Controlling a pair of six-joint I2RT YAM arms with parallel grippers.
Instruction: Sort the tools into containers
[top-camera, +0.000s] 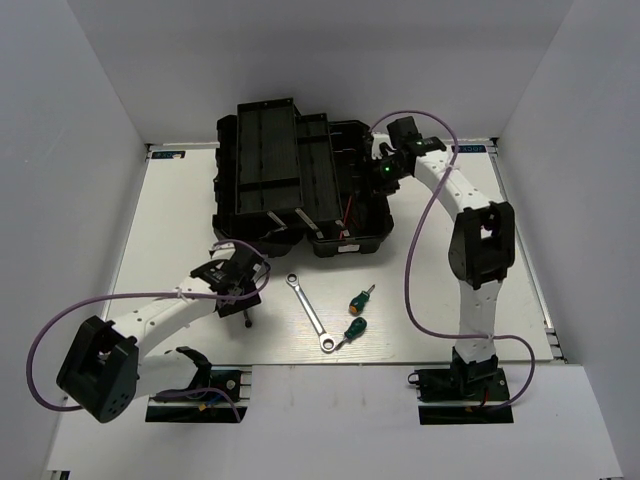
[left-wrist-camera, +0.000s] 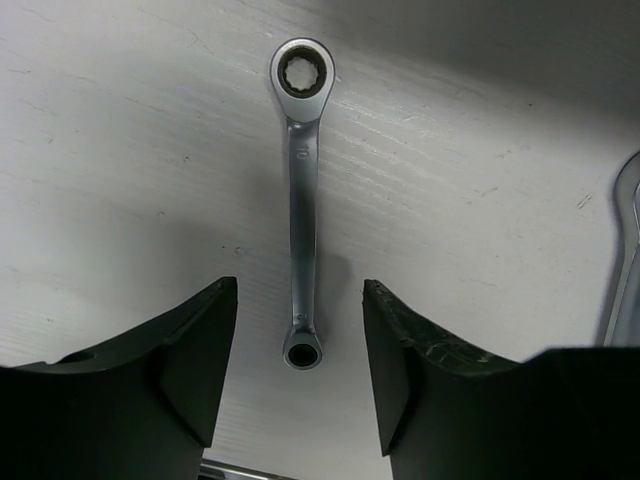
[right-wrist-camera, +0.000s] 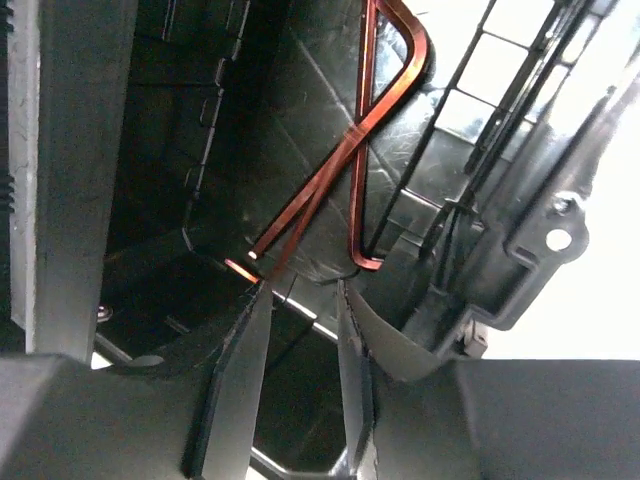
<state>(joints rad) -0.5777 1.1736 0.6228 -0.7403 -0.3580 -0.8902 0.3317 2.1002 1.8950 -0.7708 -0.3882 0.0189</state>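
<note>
The left end effector (left-wrist-camera: 299, 290) hangs over the surface (top-camera: 180, 220) with its fingers spread either side of the short wrench's (left-wrist-camera: 303, 200) near end, not touching it. The long wrench (top-camera: 310, 312) and two screwdrivers (top-camera: 361, 298) (top-camera: 355, 330) lie to its right. The right end effector (right-wrist-camera: 302, 292) is over the open toolbox (top-camera: 260, 160), fingers slightly parted and holding nothing; hex keys (right-wrist-camera: 365, 120) lie inside, just beyond the fingertips.

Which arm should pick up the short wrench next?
Left. The left pincer hangs open right over the short wrench, a finger on either side; the right pincer is away at the toolbox.
</note>
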